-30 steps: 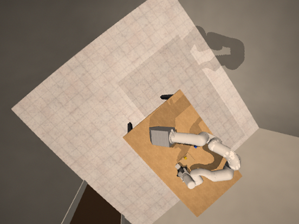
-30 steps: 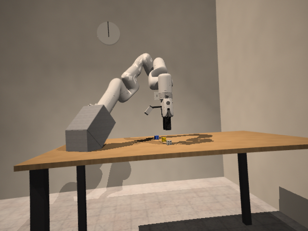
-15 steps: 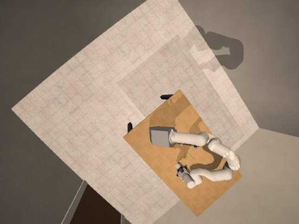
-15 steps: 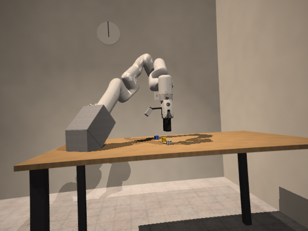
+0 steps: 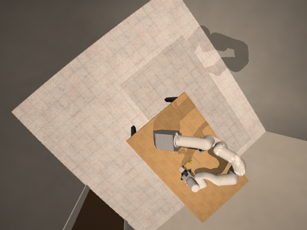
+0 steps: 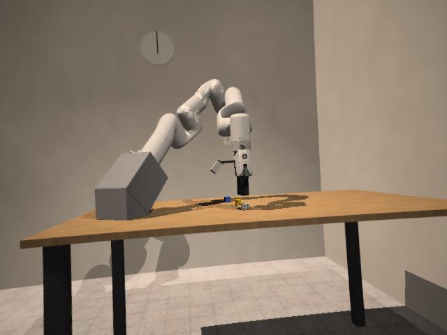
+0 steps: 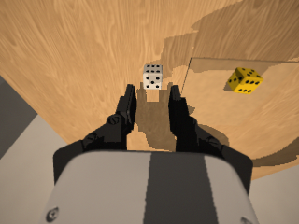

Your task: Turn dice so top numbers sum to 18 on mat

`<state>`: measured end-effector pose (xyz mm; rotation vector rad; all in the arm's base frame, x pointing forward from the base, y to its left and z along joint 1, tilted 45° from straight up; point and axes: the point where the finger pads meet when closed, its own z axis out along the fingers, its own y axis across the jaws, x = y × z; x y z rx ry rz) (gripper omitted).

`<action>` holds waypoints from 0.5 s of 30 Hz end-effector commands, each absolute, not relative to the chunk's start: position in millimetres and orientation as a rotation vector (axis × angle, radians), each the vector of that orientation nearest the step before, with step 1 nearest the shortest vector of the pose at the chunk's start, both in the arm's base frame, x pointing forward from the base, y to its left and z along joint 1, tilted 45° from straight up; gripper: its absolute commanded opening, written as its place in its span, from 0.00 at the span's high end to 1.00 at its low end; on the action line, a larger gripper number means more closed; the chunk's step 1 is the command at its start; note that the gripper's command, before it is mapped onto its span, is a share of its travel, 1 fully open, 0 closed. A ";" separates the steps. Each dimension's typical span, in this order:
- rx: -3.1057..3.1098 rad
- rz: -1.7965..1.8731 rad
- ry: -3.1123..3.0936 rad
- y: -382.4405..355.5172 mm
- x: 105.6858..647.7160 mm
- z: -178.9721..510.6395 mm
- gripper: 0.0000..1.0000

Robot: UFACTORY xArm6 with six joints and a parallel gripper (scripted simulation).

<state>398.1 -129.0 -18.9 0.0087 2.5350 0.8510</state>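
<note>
white die (image 7: 152,77): on table (image 7: 84,51), just left of the mat (image 7: 220,109)
yellow die (image 7: 245,80): on mat, right
</note>
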 end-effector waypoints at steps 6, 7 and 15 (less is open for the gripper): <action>0.009 0.848 2.534 -122.5 405.0 -27.8 0.58; 0.009 0.848 2.534 -121.7 405.6 -28.7 0.58; 0.009 0.848 2.534 -118.2 408.4 -33.1 0.58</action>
